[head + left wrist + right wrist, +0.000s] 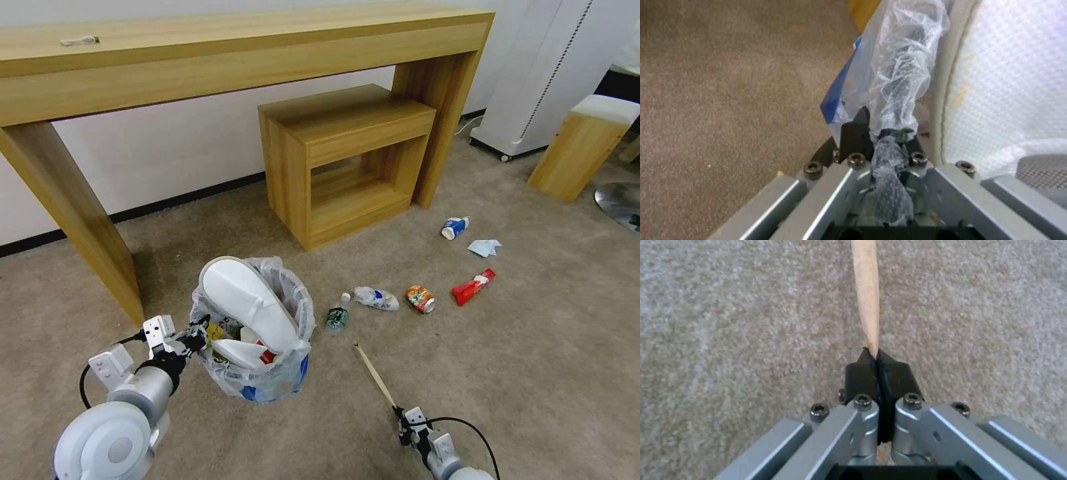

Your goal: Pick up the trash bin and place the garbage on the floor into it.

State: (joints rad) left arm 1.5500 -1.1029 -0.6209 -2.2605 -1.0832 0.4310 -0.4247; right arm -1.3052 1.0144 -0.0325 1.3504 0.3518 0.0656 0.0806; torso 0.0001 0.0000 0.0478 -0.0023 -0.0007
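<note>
The trash bin [267, 373], lined with a crinkly clear bag, sits on the beige carpet floor [533, 360] in front of me, with two white slippers [250, 303] and a red-white carton poking out of it. My left gripper [198, 337] is shut on the bin's rim [896, 110], bag plastic pinched between its black pads. My right gripper [400, 415] is shut on the near end of a wooden stick [375, 375] [866, 290], which points toward the green bottle. On the carpet lie a green bottle [337, 315], a clear bottle [375, 298], a crushed can [420, 299], a red wrapper [473, 287], a blue-white cup [455, 228] and a tissue [484, 248].
A long wooden console table [200, 60] stands against the wall, its leg [73, 220] just left of the bin. A low wooden cabinet [347, 160] sits under it. A wooden stool [583, 147] and a white appliance [540, 73] stand at the right.
</note>
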